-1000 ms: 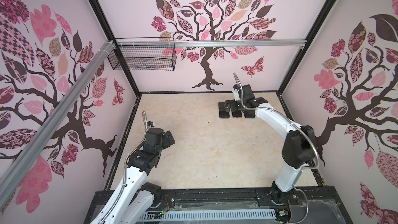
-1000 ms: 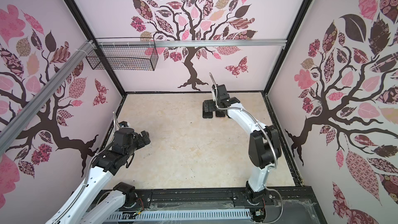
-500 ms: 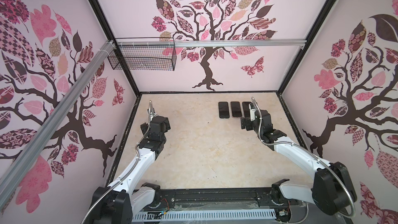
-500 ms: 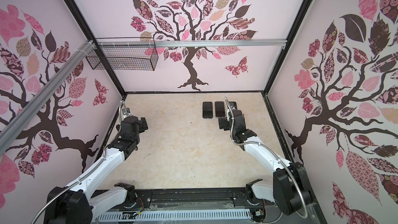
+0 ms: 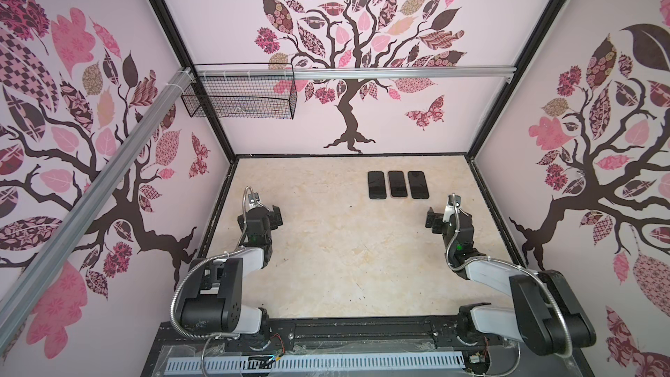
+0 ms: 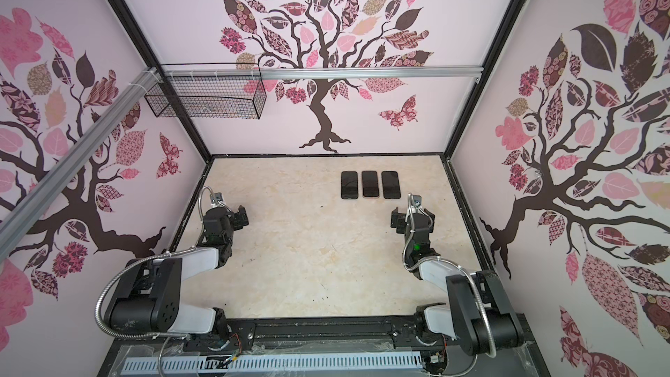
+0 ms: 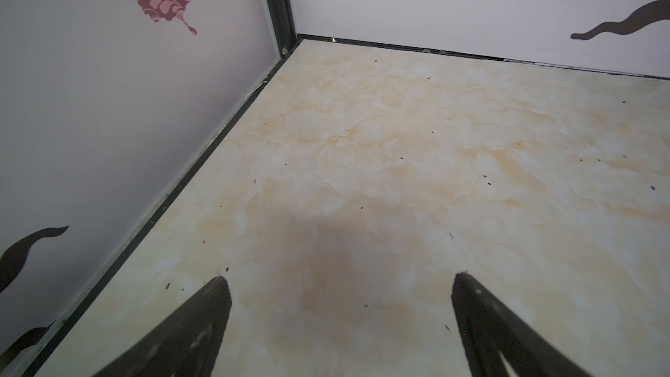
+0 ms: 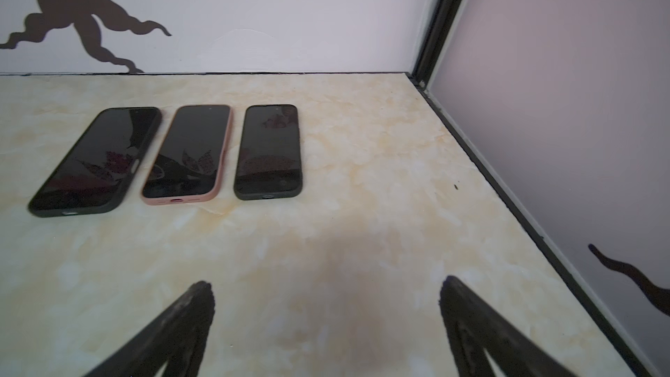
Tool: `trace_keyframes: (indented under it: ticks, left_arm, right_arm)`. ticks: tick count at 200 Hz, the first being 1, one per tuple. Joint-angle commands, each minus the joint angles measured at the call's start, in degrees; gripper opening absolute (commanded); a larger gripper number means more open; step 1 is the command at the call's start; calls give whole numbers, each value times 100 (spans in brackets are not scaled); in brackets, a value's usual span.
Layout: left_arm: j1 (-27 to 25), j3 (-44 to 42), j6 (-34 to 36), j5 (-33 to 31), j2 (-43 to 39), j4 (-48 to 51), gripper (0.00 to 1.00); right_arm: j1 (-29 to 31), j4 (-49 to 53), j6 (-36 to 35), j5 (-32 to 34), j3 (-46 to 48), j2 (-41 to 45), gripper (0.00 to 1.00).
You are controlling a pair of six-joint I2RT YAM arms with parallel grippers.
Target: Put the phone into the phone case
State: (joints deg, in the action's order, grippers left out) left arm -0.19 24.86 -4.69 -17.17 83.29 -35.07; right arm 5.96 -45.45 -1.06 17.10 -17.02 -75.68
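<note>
Three phones lie screen-up, side by side, at the back right of the marble table (image 5: 326, 248). The middle phone (image 8: 188, 154) sits in a pink phone case; the outer phones (image 8: 98, 161) (image 8: 270, 152) have dark rims that look like dark cases. Both top views show the row (image 5: 396, 183) (image 6: 370, 183). My right gripper (image 8: 326, 281) (image 5: 433, 221) is open and empty, low over the table, short of the phones and to their right. My left gripper (image 7: 339, 277) (image 5: 275, 215) is open and empty near the left wall, over bare table.
Patterned walls close the table on three sides, with black frame edges at their base. A wire basket (image 5: 239, 97) hangs from the aluminium rail (image 5: 398, 73) high at the back left. Both arm bases sit on the black front rail (image 5: 344, 331).
My right gripper has pulled back from over the phones toward the near right, leaving all three uncovered. The left arm has folded down near the left wall. Both grippers stayed open.
</note>
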Motion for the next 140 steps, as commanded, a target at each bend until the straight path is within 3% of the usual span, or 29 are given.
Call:
trace_keyframes:
  ticks: [1, 24, 39, 58, 77, 99, 140]
  left_arm:
    - [64, -231, 117, 401, 266, -1268, 98]
    - [63, -420, 244, 622, 808, -2187, 98]
    - [71, -385, 203, 689, 608, -1705, 98]
    - [98, -358, 265, 875, 767, -1956, 98]
    - [114, -311, 233, 898, 727, -1753, 98]
    - [132, -285, 232, 919, 735, -1755, 98]
    - [134, -306, 242, 926, 758, -1842, 98]
  right_arm:
    - [-145, -1335, 213, -196, 91, -521, 100]
    - [-152, -657, 272, -572, -282, -583, 100]
    - [-149, -1555, 220, -789, -9, -892, 100]
    - [-162, -2786, 196, -792, 241, -1556, 100]
    - [-307, -1520, 325, -1055, -120, -1275, 100]
    - [-323, -2132, 326, -1033, 27, -1446, 100]
    - [-321, -2042, 317, -1025, 39, -1379, 100]
